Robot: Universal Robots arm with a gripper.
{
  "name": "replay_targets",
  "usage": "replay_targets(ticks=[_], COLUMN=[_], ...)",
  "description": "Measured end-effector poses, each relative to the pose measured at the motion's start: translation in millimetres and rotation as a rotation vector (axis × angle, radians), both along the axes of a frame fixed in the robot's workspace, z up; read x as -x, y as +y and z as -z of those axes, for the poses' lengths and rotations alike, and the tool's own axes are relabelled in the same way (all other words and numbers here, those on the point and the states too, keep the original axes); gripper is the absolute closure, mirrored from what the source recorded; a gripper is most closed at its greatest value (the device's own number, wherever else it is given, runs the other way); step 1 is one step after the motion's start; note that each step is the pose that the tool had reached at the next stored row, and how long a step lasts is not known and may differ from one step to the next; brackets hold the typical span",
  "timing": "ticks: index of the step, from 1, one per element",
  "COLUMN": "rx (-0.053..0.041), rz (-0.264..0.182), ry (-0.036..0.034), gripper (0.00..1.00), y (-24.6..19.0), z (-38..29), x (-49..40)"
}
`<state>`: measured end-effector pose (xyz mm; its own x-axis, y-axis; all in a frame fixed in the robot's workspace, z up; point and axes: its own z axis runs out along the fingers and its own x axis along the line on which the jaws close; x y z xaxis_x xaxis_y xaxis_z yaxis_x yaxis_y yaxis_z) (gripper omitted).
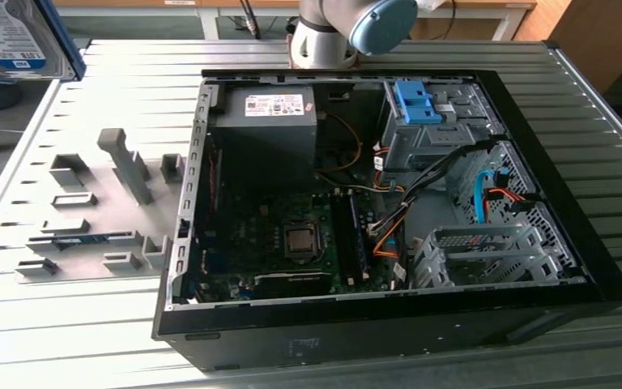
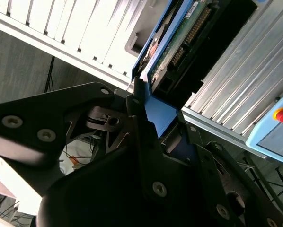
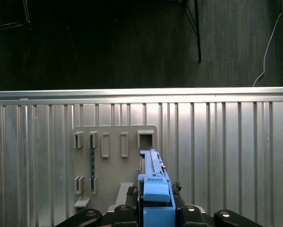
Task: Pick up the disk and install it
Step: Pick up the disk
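The disk [image 1: 6, 39] hangs high at the exterior view's far left, above the table's back corner, its silver face and white-and-blue label turned toward the camera, blue carrier along its edge. In the second wrist view the disk [image 2: 179, 45] shows its green circuit board and blue carrier, and my gripper [image 2: 153, 111] is shut on the carrier's end. In the first wrist view the disk [image 3: 153, 182] stands edge-on between the fingers [image 3: 130, 194], above the grey slotted holder plate [image 3: 114, 163].
An open black computer case [image 1: 549, 211] lies on the ribbed metal table [image 1: 127, 65], with a grey drive cage and blue clip [image 1: 419, 101], a power-supply box [image 1: 268, 121] and a motherboard [image 1: 289, 243]. The holder plate [image 1: 84, 203] lies beside the case.
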<state>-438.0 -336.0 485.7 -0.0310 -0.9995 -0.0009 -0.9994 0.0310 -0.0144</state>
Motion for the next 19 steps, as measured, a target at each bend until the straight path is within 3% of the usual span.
replay_targets(ticks=[19], rx=[-0.0001], rz=[0.000], ry=[-0.0001], gripper=[0.64], y=[0.0], z=[0.1], x=[-8.4])
